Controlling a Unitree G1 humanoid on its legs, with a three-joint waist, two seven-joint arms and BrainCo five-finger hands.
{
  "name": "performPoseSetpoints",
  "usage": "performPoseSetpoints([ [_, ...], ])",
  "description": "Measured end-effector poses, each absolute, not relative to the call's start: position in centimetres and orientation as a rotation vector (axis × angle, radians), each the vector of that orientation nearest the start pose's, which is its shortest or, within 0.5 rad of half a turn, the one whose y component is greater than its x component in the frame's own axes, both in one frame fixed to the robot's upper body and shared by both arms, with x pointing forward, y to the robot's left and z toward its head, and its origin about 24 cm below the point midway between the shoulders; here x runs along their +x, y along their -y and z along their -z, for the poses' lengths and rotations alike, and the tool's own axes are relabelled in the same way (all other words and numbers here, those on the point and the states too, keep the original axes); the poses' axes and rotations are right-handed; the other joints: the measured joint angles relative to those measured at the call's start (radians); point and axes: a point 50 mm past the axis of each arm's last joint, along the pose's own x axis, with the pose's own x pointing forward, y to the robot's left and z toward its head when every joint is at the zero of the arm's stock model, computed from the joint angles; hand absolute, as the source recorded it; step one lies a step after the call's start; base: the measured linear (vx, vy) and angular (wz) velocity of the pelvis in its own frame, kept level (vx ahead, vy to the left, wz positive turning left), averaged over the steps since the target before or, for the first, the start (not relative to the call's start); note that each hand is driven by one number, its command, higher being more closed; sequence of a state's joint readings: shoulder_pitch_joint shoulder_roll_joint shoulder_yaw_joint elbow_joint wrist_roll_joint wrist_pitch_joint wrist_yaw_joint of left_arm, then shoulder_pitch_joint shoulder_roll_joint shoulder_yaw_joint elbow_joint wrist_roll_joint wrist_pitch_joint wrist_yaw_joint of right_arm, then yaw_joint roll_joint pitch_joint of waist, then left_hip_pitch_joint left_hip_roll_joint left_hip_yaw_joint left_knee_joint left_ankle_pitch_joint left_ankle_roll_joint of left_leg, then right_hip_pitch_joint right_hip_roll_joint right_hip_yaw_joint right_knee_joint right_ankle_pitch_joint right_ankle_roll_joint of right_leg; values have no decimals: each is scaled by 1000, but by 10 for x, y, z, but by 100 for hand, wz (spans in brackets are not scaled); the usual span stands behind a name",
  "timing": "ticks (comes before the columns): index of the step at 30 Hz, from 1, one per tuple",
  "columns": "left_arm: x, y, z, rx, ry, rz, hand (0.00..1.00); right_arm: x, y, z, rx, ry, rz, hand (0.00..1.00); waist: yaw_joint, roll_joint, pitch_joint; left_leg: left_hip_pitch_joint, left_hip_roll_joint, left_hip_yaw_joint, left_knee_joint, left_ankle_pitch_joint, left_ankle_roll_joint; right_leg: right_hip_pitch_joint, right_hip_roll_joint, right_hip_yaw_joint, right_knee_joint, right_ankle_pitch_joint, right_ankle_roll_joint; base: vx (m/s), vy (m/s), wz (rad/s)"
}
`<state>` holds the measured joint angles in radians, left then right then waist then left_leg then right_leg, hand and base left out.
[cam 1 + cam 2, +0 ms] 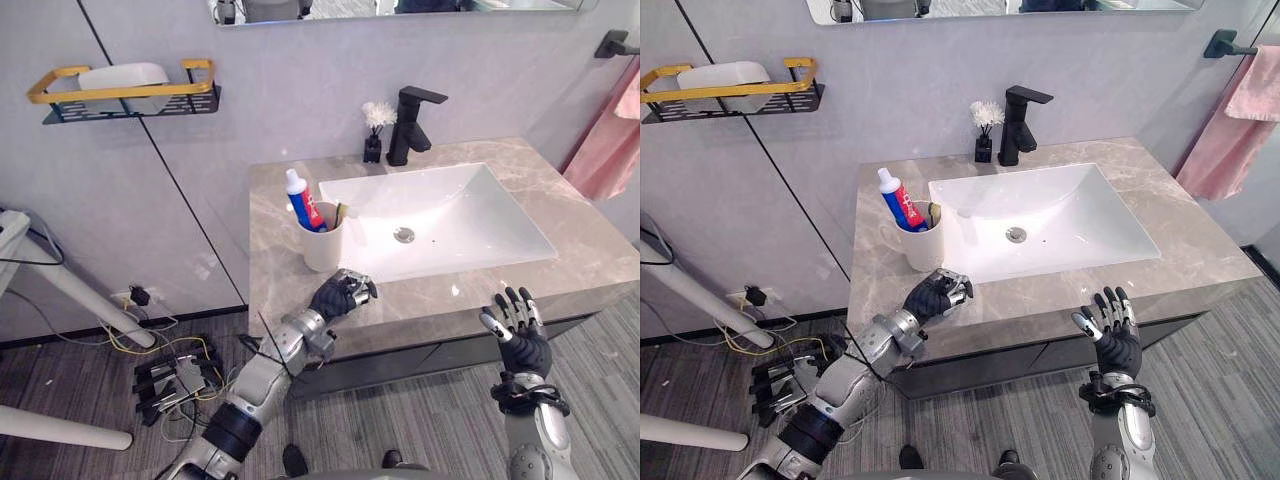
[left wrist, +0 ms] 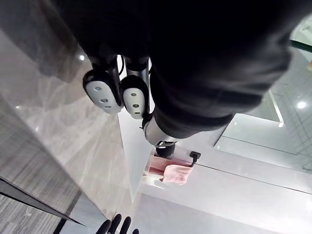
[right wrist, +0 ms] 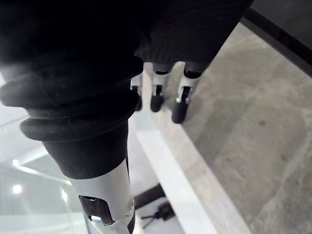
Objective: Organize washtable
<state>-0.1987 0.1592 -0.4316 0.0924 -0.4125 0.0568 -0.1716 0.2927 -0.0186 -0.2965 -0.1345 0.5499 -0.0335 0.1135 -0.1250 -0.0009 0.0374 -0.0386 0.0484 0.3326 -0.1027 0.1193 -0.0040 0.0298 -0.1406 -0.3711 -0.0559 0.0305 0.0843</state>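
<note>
Two robot hands — left (image 1: 342,296) curled, right (image 1: 524,342) splayed

Polished grey stone-look countertop (image 1: 275,270), glossy white basin (image 1: 450,195), matt black tap (image 1: 408,125), pink cloth towel (image 1: 605,150)

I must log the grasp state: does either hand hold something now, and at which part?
Nothing is held, as far as it shows. The left hand rests curled on the counter near the cup; the right hand is open.
</note>
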Motion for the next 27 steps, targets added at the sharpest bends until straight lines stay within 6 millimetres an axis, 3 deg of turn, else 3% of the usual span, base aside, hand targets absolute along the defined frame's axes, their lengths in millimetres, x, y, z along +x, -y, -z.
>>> performPoseSetpoints([
  [15, 282, -56, -66, -103, -16, 630, 100, 177, 238, -22, 446, 20, 292, 0, -2, -3, -2, -28, 1, 5, 0, 2, 4, -30, 3, 6, 1, 5, 1, 5, 2, 0],
  [27, 288, -61, -67, -94, -15, 588, 100, 176, 240, -24, 440, 31, 299, 0, -2, -17, 7, -57, 2, 14, 0, 0, 1, -64, 4, 17, 2, 6, 0, 2, 1, -1],
])
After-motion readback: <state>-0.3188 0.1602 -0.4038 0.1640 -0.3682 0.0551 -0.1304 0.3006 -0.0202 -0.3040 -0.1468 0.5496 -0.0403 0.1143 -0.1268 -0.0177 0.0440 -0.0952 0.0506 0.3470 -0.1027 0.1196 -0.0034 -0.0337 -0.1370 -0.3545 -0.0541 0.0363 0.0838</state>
